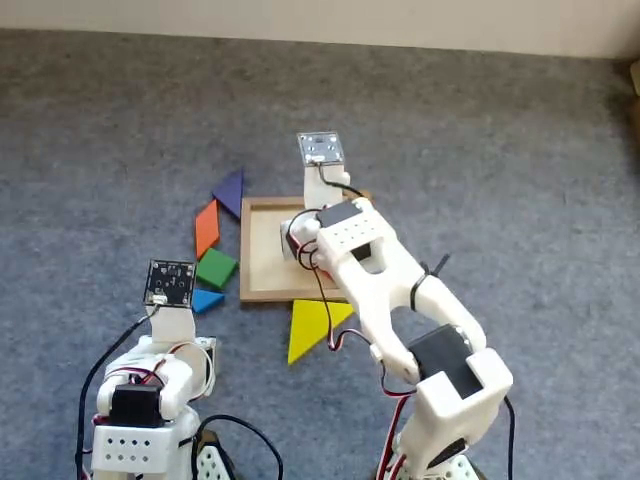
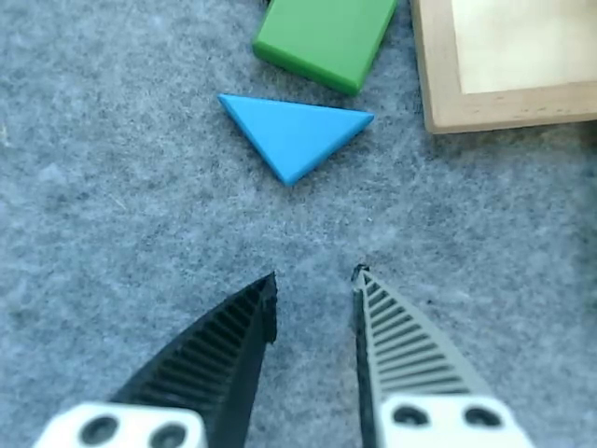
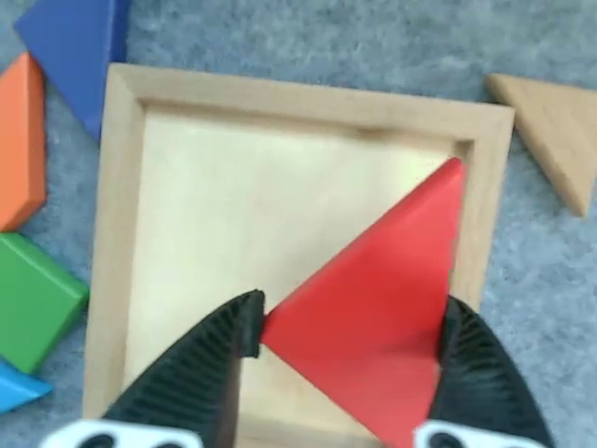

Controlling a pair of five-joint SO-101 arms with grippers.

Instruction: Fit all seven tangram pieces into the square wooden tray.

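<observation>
The square wooden tray (image 3: 121,233) lies on the grey carpet, also in the high view as tray (image 1: 262,292). My right gripper (image 3: 350,322) hangs over it, opening around a large red triangle (image 3: 382,289) whose far corner reaches the tray's rim. My left gripper (image 2: 315,277) is open above bare carpet, a short way from the small blue triangle (image 2: 294,131). Beyond that lies the green square (image 2: 326,37). Beside the tray lie the orange parallelogram (image 1: 206,226), the dark blue triangle (image 1: 231,190) and the yellow triangle (image 1: 313,325). A plain wood triangle (image 3: 550,131) lies outside the right rim.
The loose pieces crowd the tray's left side, and the yellow triangle rests against its near edge. Cables (image 1: 330,300) hang from the right arm over the tray's near edge. Open carpet spreads to the far left and right.
</observation>
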